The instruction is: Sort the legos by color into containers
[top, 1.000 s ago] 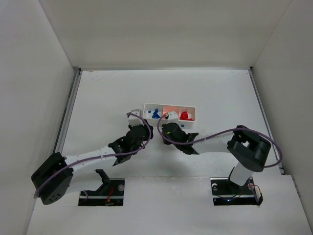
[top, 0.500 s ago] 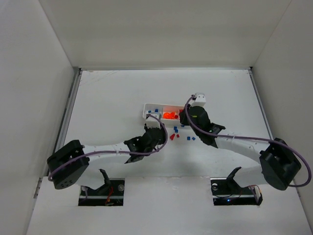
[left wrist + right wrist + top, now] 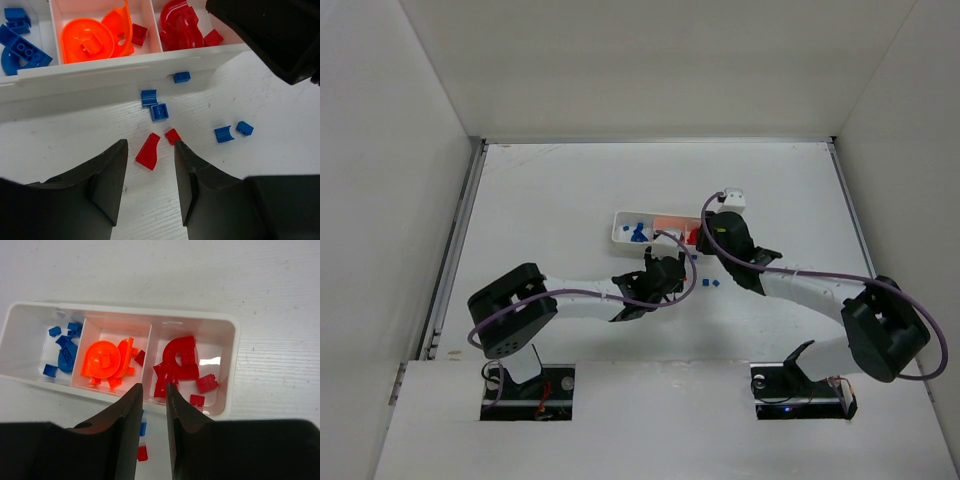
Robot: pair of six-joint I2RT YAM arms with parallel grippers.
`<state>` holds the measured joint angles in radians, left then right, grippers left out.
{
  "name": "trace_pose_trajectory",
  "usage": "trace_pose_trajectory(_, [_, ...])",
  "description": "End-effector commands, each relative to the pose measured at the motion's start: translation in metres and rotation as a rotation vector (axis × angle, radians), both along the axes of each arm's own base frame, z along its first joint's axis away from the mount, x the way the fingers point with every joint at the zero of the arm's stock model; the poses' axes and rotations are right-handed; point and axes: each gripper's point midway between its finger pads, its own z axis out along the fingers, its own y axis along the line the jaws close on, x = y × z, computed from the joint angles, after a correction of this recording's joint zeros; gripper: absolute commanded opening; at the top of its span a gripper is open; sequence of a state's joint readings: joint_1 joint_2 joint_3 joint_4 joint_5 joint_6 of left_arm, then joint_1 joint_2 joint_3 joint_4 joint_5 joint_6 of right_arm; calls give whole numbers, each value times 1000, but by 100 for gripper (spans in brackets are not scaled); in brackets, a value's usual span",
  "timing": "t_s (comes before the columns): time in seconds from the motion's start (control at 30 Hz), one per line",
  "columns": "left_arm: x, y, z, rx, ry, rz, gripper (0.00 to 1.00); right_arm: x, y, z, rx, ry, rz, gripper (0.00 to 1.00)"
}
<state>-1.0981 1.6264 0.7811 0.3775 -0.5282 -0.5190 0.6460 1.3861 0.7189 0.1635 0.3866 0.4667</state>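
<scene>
The white three-compartment tray (image 3: 628, 217) holds blue legos (image 3: 20, 47) on the left, orange ones (image 3: 95, 37) in the middle and red ones (image 3: 180, 25) on the right. One red piece (image 3: 139, 34) lies in the orange compartment. My left gripper (image 3: 671, 264) is open and low over the table in front of the tray. A loose red wedge (image 3: 148, 152) lies between its fingertips, and a small red piece (image 3: 173, 135) lies beside it. My right gripper (image 3: 704, 240) is open by a narrow gap, empty, over the near rim of the tray by the red compartment (image 3: 180, 360).
Several loose blue pieces lie on the table in front of the tray, some (image 3: 159, 112) close to its wall and two (image 3: 224, 134) further right. The right gripper's body (image 3: 270, 35) hangs close above the tray's right end. White walls enclose the table.
My left gripper has moved right, to the loose pieces in front of the tray. My right arm swung from in front of the tray to its right end, then edged further right.
</scene>
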Motion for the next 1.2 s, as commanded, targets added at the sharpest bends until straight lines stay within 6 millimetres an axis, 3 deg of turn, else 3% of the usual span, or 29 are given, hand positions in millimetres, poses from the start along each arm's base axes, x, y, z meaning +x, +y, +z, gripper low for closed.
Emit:
trace_pose_trajectory(0.0, [9, -17, 18, -27, -48, -7, 40, 8, 2, 14, 22, -36, 8, 31])
trace_pose_trajectory(0.2, [17, -22, 18, -12, -72, 4, 40, 8, -7, 14, 31, -43, -20, 42])
trace_pose_trajectory(0.67, [35, -30, -7, 56, -65, 38, 38, -4, -19, 22, 81, -79, -31, 40])
trace_pose_trajectory(0.87, [37, -34, -13, 68, -55, 34, 27, -6, -21, 25, 92, -88, -36, 41])
trace_pose_trajectory(1.17, [35, -31, -25, 93, -38, 45, 25, -9, -25, 33, 115, -107, -35, 41])
